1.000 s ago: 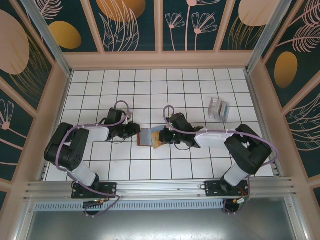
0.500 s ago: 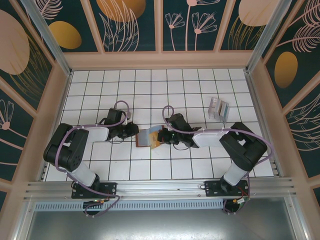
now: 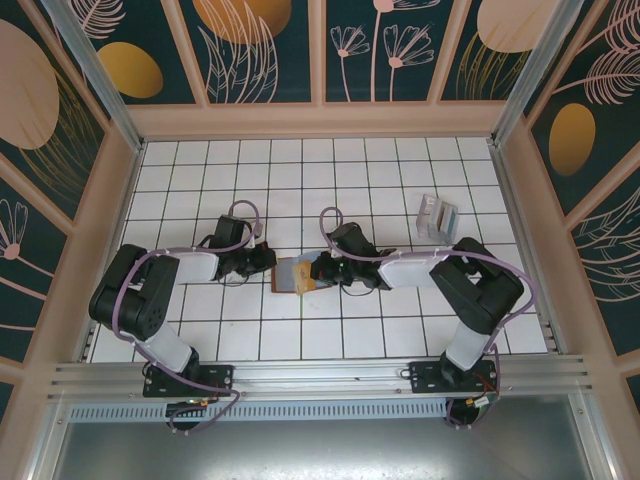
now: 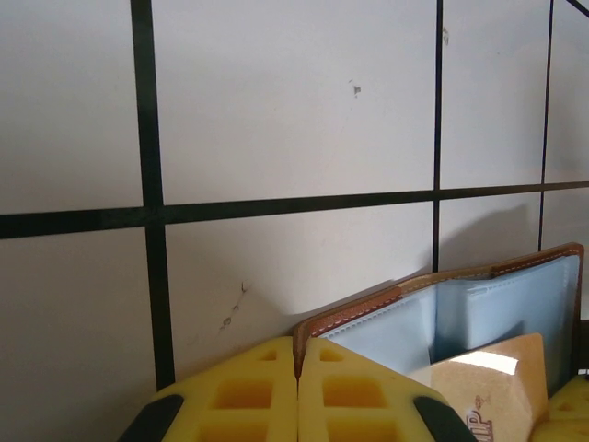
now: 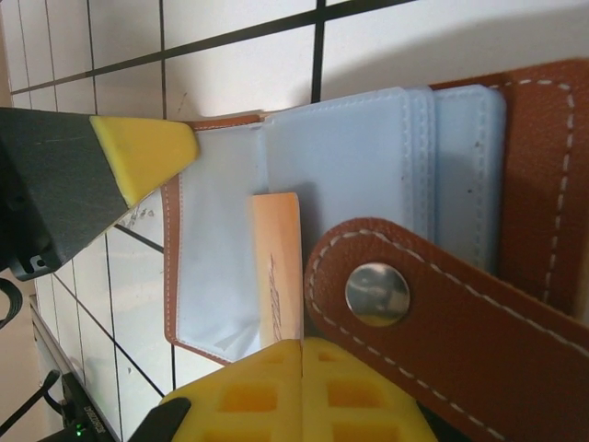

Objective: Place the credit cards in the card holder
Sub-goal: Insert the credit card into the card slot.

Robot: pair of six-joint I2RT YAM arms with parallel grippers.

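The enclosure around my rig has dark teal walls (image 3: 260,50) painted with pale flowers and orange ovals. Below them lies the white tabletop (image 3: 200,330), divided into squares by black lines. The left arm (image 3: 135,300) and the right arm (image 3: 480,290) both reach inward from the near edge, and they meet close to the middle of the tabletop.

Between them lies the card holder (image 3: 288,275), open, with its brown leather outside facing down and the light blue pockets facing up. The left end effector (image 3: 270,262) is at its left edge. In the left wrist view I see the two yellow pads pressed together, and the brown rim of the holder runs into the seam between them, so it is clenched on the card holder. The right end effector (image 3: 318,270) is at the opposite side. In the right wrist view its yellow pads are also pressed together, and the end of a credit card (image 5: 276,267) goes down into their seam; it grasps that card.

The card has a tan face with some small print that I cannot read. It lies across the blue inside of the holder, and I cannot tell whether it already sits in a pocket.

A translucent striped packet (image 3: 437,215) lies well apart, to the far right. The leather snap tab (image 5: 433,304) of the holder lies just beside the card, with a round metal stud (image 5: 377,295) on it.
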